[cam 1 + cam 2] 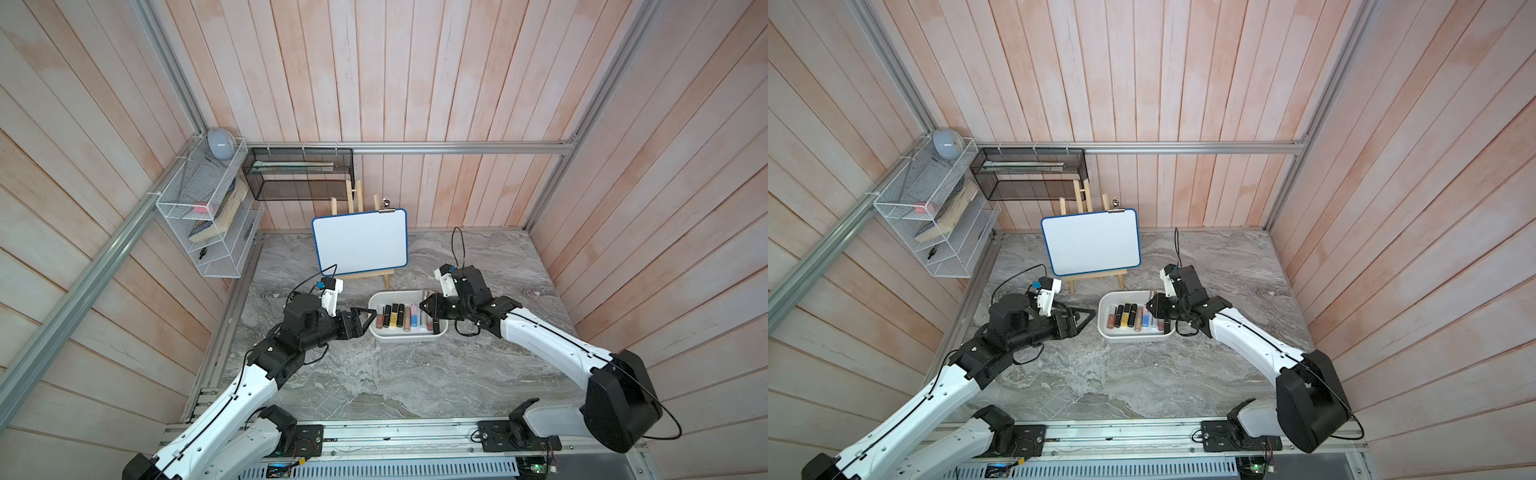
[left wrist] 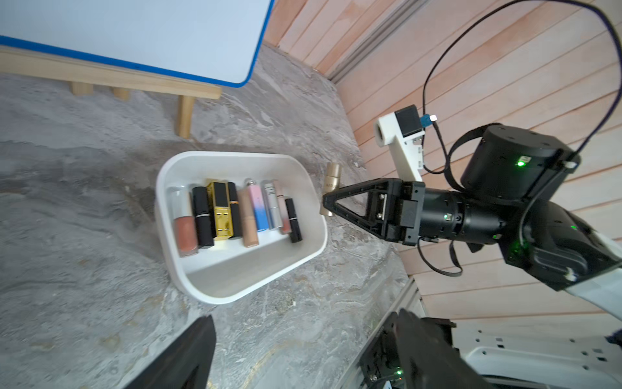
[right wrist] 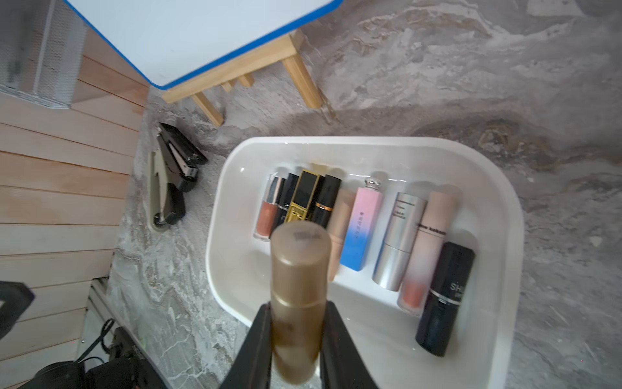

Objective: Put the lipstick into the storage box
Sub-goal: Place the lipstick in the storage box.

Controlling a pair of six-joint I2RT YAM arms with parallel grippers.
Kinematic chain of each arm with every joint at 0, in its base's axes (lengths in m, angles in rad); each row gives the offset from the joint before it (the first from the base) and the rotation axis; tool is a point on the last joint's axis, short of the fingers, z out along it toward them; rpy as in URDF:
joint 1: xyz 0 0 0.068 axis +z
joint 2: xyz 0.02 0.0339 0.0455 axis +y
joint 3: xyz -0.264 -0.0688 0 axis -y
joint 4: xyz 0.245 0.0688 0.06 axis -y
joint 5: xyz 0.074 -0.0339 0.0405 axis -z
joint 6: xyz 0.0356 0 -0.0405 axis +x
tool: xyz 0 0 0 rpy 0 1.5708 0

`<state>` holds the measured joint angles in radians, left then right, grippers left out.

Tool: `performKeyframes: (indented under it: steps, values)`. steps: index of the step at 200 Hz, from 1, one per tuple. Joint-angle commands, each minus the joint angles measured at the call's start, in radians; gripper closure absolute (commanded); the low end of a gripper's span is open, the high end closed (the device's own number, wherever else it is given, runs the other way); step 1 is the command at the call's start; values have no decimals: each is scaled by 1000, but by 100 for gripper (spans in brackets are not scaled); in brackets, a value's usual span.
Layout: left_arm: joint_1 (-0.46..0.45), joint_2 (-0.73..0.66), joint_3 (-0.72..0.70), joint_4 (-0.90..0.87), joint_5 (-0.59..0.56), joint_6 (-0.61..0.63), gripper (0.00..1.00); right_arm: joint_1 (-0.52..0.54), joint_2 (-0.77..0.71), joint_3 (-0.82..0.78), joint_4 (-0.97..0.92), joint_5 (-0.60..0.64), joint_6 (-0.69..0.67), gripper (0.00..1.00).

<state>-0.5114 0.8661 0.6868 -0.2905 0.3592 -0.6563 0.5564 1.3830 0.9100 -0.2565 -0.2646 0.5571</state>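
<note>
The storage box (image 1: 409, 338) (image 1: 1133, 337) is a shallow white tub on the marble table, in front of the easel. Several lipsticks (image 1: 399, 316) (image 2: 220, 208) lie side by side in it. My right gripper (image 1: 422, 306) (image 3: 299, 313) is shut on a bronze-gold lipstick (image 3: 299, 276) (image 2: 332, 175), held over the box's right-hand rim (image 3: 505, 235) and above the row. My left gripper (image 1: 373, 321) (image 2: 306, 336) is open and empty, just left of the box at its rim (image 2: 235, 293).
A blue-framed whiteboard (image 1: 360, 245) on a wooden easel stands just behind the box. A stapler (image 3: 171, 182) lies on the table left of the box. A white wire shelf rack (image 1: 208, 208) and a black mesh basket (image 1: 299, 174) hang on the walls.
</note>
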Motion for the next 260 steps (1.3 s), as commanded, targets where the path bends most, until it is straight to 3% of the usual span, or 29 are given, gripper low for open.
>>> performKeyframes:
  steps: [1,133,260]
  values:
    - [4,-28,2,-127,-106,47,11,-1,46,34,-75,69,-64,82]
    - [4,-50,-40,-196,-176,62,10,-2,281,110,-96,73,-115,79]
    - [4,-38,-48,-210,-193,81,9,-1,375,149,-86,82,-121,73]
